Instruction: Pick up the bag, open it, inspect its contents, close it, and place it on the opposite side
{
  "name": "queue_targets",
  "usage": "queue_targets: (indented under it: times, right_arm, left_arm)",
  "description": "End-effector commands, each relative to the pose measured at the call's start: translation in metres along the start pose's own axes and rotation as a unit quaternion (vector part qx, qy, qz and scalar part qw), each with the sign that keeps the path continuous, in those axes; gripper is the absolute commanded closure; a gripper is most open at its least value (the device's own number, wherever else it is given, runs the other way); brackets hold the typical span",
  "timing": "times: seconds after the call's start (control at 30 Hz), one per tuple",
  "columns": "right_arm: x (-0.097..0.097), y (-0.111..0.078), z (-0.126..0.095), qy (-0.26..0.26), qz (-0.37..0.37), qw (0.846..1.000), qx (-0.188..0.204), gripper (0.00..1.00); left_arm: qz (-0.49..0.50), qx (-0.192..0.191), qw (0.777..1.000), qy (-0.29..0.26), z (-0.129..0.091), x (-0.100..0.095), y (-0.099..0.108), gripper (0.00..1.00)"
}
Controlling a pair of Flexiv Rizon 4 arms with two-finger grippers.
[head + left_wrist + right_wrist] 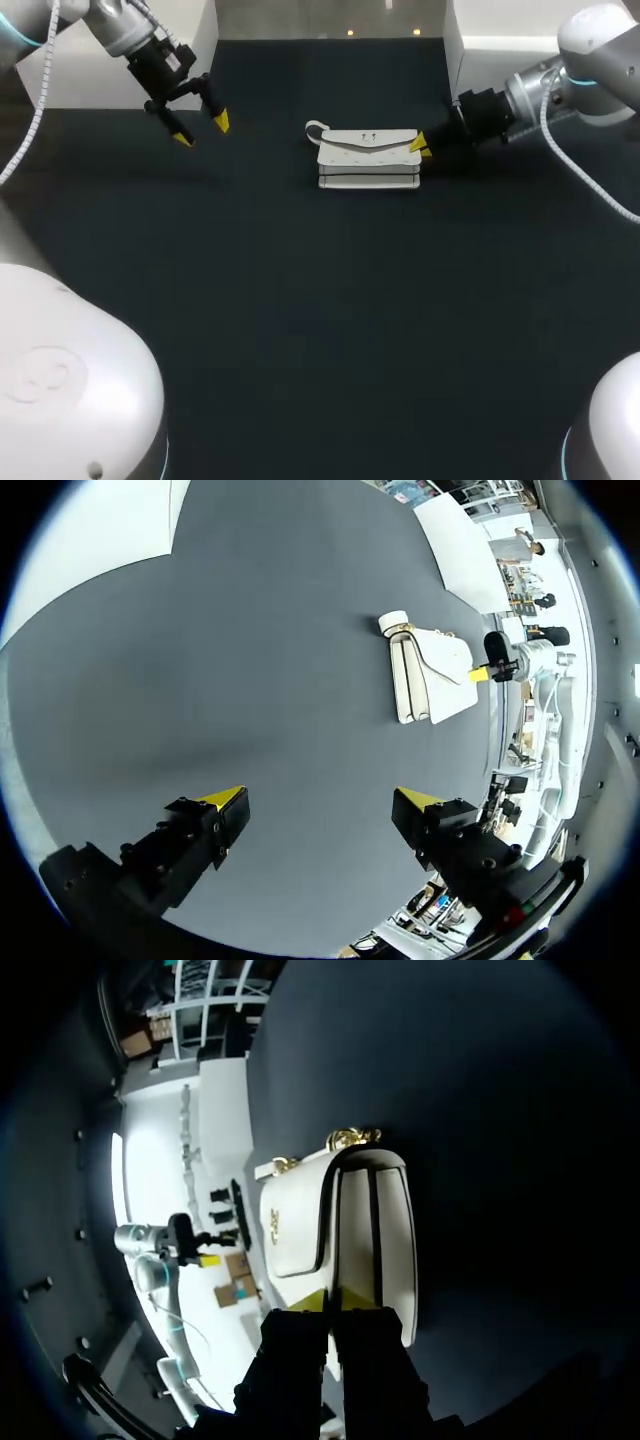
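The bag (367, 158) lies at the far middle of the table (300, 330). The right gripper (420, 146) looks clamped on a thin panel at the bag's right end. The left gripper (200, 128) hangs spread, well apart. Lifting should go slowly and level, since so narrow an end grip may let the bag swing or slip.

Right gripper (421, 146) seemingly gripping bag (367, 158)

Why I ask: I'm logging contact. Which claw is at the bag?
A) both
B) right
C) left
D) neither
B: the right claw is at the end of the bag, while the left claw hangs open, well away from it.
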State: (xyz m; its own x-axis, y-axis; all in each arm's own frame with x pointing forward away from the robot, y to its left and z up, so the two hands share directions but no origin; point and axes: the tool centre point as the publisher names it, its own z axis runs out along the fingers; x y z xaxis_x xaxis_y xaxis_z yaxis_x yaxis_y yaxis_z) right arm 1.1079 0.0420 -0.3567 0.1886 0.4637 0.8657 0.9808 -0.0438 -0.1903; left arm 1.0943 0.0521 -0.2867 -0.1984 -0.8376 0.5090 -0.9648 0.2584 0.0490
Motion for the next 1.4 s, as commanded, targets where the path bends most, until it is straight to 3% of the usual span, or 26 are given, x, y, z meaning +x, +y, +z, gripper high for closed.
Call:
queue_targets:
  times: [0.03, 0.3, 0.37, 0.53, 0.83, 1.17, 1.4]
  right_arm:
    - [0.000, 0.005, 0.000, 0.000, 0.000, 0.999, 0.035, 1.00]
    - [0.000, 0.005, 0.000, 0.000, 0.000, 0.999, 0.035, 1.00]
    - [-0.002, 0.008, -0.004, -0.008, -0.001, 0.999, 0.032, 1.00]
    - [-0.017, 0.021, -0.036, -0.024, -0.002, 0.999, 0.033, 1.00]
    - [-0.049, 0.043, -0.116, -0.046, -0.002, 0.999, 0.021, 1.00]
    - [-0.069, 0.061, -0.167, -0.068, -0.012, 0.998, 0.008, 1.00]
    - [-0.080, 0.072, -0.192, -0.069, -0.008, 0.998, 0.003, 1.00]
  left_arm:
    - [0.000, -0.028, 1.000, -0.002, -0.002, 0.001, -0.004, 0.00]
    - [0.000, -0.028, 1.000, -0.002, -0.002, 0.001, -0.004, 0.00]
    - [-0.004, -0.021, 0.999, -0.038, -0.008, -0.002, -0.002, 0.00]
    - [0.019, -0.016, 0.997, -0.070, -0.024, -0.013, 0.005, 0.00]
    - [0.034, -0.030, 0.994, -0.098, -0.040, -0.038, 0.010, 0.00]
    - [0.025, -0.025, 0.984, -0.175, -0.050, -0.055, 0.017, 0.00]
    - [0.004, 0.010, 0.981, -0.195, -0.063, -0.065, 0.023, 0.00]
